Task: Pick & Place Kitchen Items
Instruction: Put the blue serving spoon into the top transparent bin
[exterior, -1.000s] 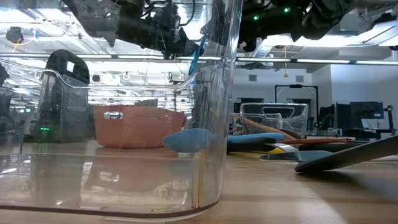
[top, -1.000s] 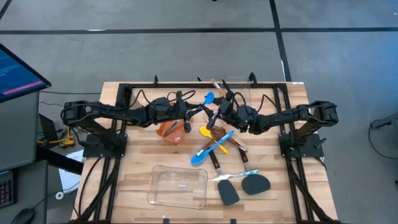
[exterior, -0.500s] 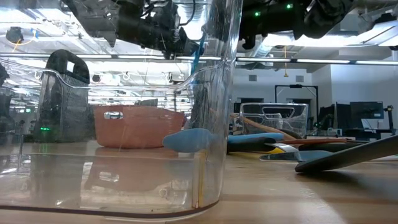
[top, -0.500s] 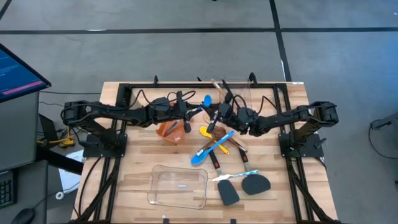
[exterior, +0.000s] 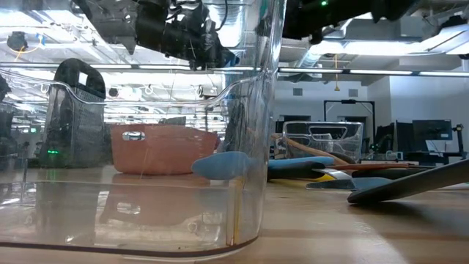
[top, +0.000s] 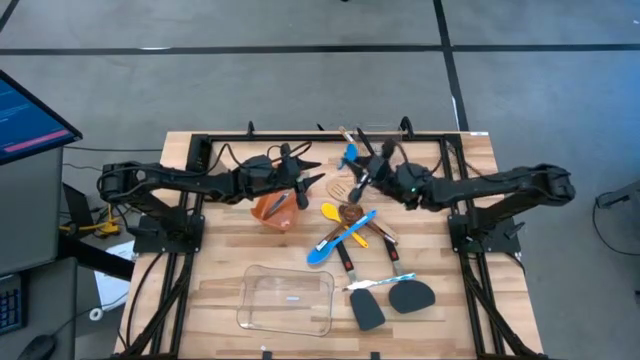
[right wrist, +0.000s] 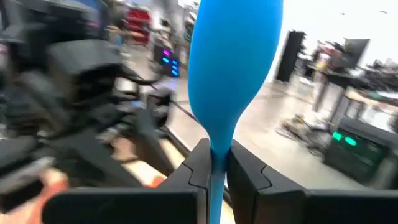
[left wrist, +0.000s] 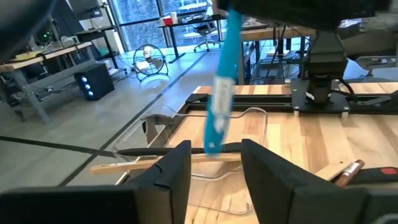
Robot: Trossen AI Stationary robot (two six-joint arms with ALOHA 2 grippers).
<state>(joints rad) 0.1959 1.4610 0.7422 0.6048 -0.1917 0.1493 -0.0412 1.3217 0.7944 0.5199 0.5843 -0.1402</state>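
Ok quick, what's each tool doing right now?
Left tool: open, empty.
Right tool: closed on the blue spoon.

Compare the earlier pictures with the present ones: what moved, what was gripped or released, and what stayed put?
The blue spoon passed between arms: the left gripper opened and let go, while the right gripper shut on it and drew back toward its own side. The orange bin, the clear container and the utensils on the table stayed put.

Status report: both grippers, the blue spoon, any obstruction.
Right gripper shut on blue spoon, held above the table. Left gripper open, empty, near orange bin. Nothing seen in the way.
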